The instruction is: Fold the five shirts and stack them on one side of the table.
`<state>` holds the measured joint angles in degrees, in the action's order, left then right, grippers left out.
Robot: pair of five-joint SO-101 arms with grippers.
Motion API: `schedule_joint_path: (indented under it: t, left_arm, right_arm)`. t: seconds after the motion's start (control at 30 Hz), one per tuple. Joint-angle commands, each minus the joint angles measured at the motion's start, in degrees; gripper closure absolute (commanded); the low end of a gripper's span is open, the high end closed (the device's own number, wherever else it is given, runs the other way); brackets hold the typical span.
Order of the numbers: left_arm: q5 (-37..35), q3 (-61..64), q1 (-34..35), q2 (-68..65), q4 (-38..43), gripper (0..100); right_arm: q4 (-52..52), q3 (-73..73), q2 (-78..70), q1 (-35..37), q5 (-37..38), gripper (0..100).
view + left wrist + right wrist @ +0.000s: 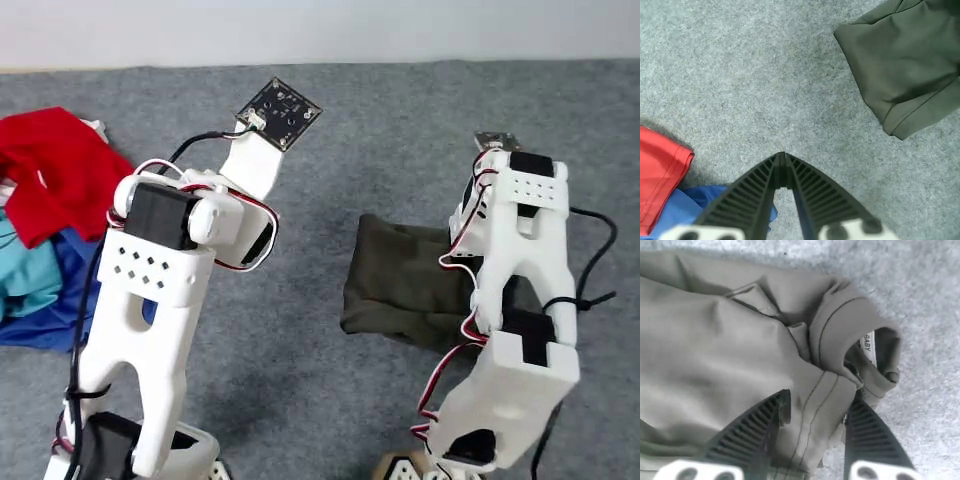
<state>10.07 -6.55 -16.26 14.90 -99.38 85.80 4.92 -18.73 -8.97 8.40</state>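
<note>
Olive shirt, part-folded on bench: right gripper jaws spread astride its collar fold, left gripper jaws clenched empty near it; risk: a one-layer pinch would likely drag the fold open.

Shirts going out of sight on both sides!
The right arm covers the far side of the olive shirt, and in both wrist views that shirt runs off the frame. The pile is cut by the picture's edge, the blue shirt lies partly under the left arm, and the pile's count can't be told.
</note>
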Motion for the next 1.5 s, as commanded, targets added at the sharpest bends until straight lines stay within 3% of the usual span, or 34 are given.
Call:
schedule_joint_path:
  t: [0.0,0.3,1.0,1.2,1.47]
  left_arm:
    - [0.5,-0.3,0.0,1.8,-1.1,100]
    - [0.5,-0.3,0.0,1.8,-1.1,100]
    - [0.5,-0.2,-0.1,1.8,-1.0,100]
    - [0.5,-0.2,-0.1,1.8,-1.0,100]
    - [0.5,-0.2,0.0,1.8,-1.0,100]
  right_arm:
    - [1.5,3.3,2.6,0.4,-0.3,81.9]
    - [7.6,10.5,2.6,0.5,-0.3,82.0]
    - [5.1,10.5,-4.2,1.1,-0.3,82.4]
    - [2.4,10.5,-4.1,0.7,-0.3,94.8]
    - [2.9,13.5,-3.3,0.8,-0.2,98.0]
